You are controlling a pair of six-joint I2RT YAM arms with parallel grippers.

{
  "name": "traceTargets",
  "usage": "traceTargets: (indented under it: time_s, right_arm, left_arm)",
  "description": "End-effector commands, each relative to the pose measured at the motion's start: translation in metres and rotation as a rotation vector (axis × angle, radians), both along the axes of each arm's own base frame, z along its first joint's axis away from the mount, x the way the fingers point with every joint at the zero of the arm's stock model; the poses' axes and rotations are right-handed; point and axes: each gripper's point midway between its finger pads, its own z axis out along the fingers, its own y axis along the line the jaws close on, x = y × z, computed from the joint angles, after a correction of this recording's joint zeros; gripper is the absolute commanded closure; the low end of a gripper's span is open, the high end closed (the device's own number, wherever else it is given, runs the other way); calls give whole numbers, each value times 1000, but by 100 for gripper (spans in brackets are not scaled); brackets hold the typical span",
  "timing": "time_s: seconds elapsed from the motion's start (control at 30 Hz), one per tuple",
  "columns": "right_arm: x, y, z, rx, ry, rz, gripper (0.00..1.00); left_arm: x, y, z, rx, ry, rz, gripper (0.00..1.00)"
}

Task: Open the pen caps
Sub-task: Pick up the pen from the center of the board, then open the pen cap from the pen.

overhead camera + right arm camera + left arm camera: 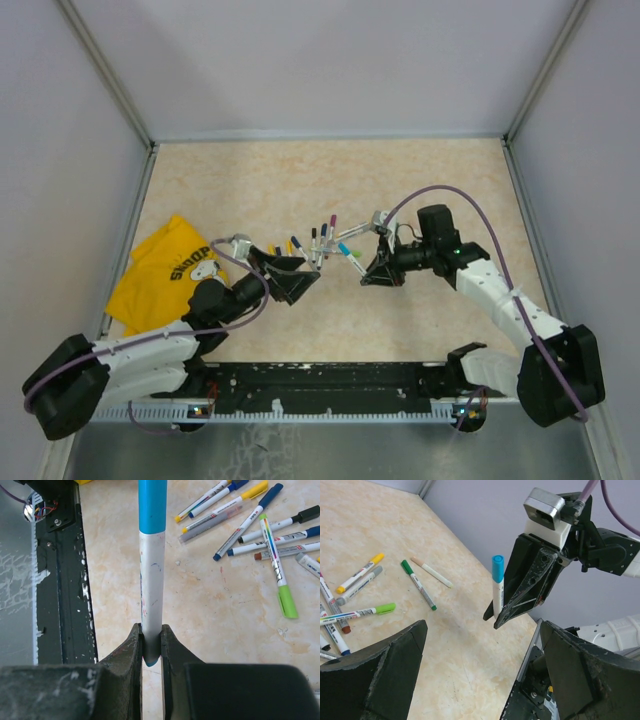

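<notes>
My right gripper [151, 637] is clamped tight on the lower end of a white pen [151, 580], its blue cap [152, 505] on at 12 o'clock. My left gripper [484, 630] gapes wide, holding nothing. The other pens [250, 520] lie scattered on the table [210, 610] at 2 o'clock.

Soft, even light falls from above on the beige speckled tabletop [330, 180], bright with no harsh glare. The scattered white-barrelled marker pens [357, 614] cast only faint, short shadows (they are tiny in the overhead view). The blue-capped white pen [151, 580] is crisp; the black fingers [380, 680] of the left gripper [483, 625] look slightly soft.
</notes>
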Motion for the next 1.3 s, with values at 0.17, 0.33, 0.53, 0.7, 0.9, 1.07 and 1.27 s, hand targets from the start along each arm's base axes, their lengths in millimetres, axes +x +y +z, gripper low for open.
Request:
traceTargets:
  time_s: [0.17,0.33,0.53,0.7,0.9,1.07,1.27]
  right_arm:
    - [10,4,20,29,-71,17,100]
    - [8,7,17,25,-62,28,100]
    - [7,8,16,24,-60,36,100]
    - [5,9,15,23,-55,47,100]
    - [3,11,13,18,-48,57,100]
    - [3,11,13,17,-47,60,100]
    - [2,12,12,15,-41,66,100]
  left_arm:
    - [0,0,8,-113,24,-76,1]
    - [5,-9,8,-112,39,-90,2]
    - [13,-24,13,-146,42,-125,8]
    - [30,-37,12,-172,90,-113,16]
    - [35,-58,20,-196,93,-188,32]
    - [35,-68,16,-201,112,-223,41]
    - [35,-75,13,-199,125,-250,55]
